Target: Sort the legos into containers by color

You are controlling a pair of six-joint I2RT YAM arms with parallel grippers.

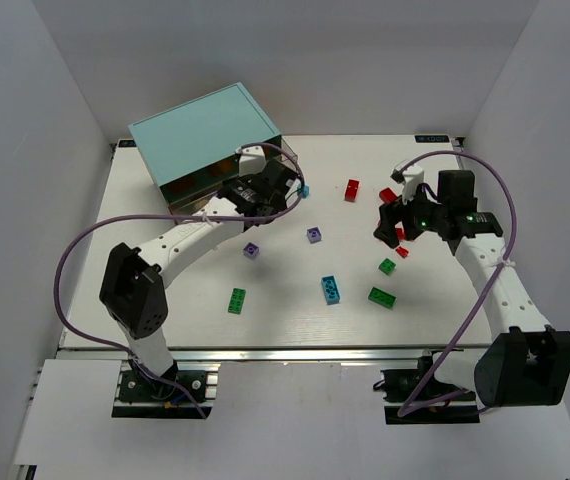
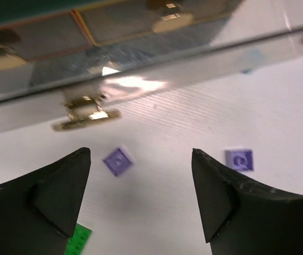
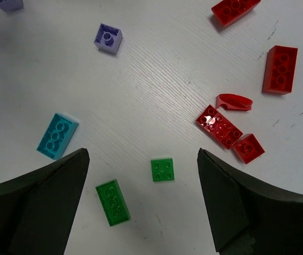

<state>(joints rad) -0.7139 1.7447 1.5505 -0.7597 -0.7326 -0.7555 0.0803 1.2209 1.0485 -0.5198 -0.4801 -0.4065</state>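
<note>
We find the left pincer (image 2: pixel 141 155) spread wide, with nothing between its fingers. On the table below the gap, nearer the finger at the left of its wrist view, lies a purple brick (image 2: pixel 118 161). A second purple brick (image 2: pixel 240 159) sits just past the other fingertip, and a green plate (image 2: pixel 77 241) peeks out beside the left-of-view finger. Ahead of this pincer stands the light-teal cabinet (image 1: pixel 200 130), a translucent drawer front (image 2: pixel 204 66) and its cream knob (image 2: pixel 87 110) closest to the fingers. The right pincer (image 3: pixel 143 154) is likewise spread and pinches nothing. Under its gap we see a small green square brick (image 3: pixel 162 169) and a longer green brick (image 3: pixel 112 202). A cyan brick (image 3: pixel 57 135) lies just ahead of the left-of-view finger, and a long red brick (image 3: pixel 219 126) with a small red brick (image 3: pixel 248 147) touching it lies just ahead of the other fingertip.
</note>
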